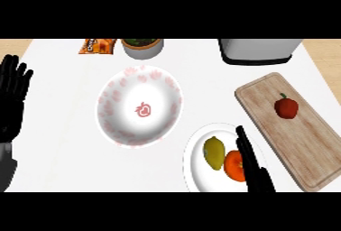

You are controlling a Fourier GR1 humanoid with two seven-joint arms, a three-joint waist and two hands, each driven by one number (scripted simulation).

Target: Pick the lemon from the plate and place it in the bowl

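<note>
At the far left edge, the left hand (13,97) was seen resting, black, its fingers straight and pointing up, nothing held in it. To its right, the bowl (139,106) was set on the white counter (60,149): round, white, glossy, with pink petal marks around its wall and a red mark at its centre, and nothing lay in it. Behind it, an orange snack packet (97,45) and a grey pot (142,47) holding something dark were placed near the far edge.

Further right and nearer, a plain white plate (197,173) was shown. On it lay the lemon (214,153), yellow, oval and smooth, touching a round orange (234,165) on its right. The right hand (251,164) was raised over the plate's right side, its fingers straight and together, partly covering the orange, just beside the lemon and closed on nothing.

The step in hand was judged to be the reach for the lemon; no grasp had been made. The next move was judged to call for a shift left over the lemon and a curl of the fingers around it without the orange being taken.

At the right, a pale wooden cutting board (313,149) with a visible grain carried 1 glossy red pepper (286,108). Behind it stood a grey appliance (258,49).
</note>
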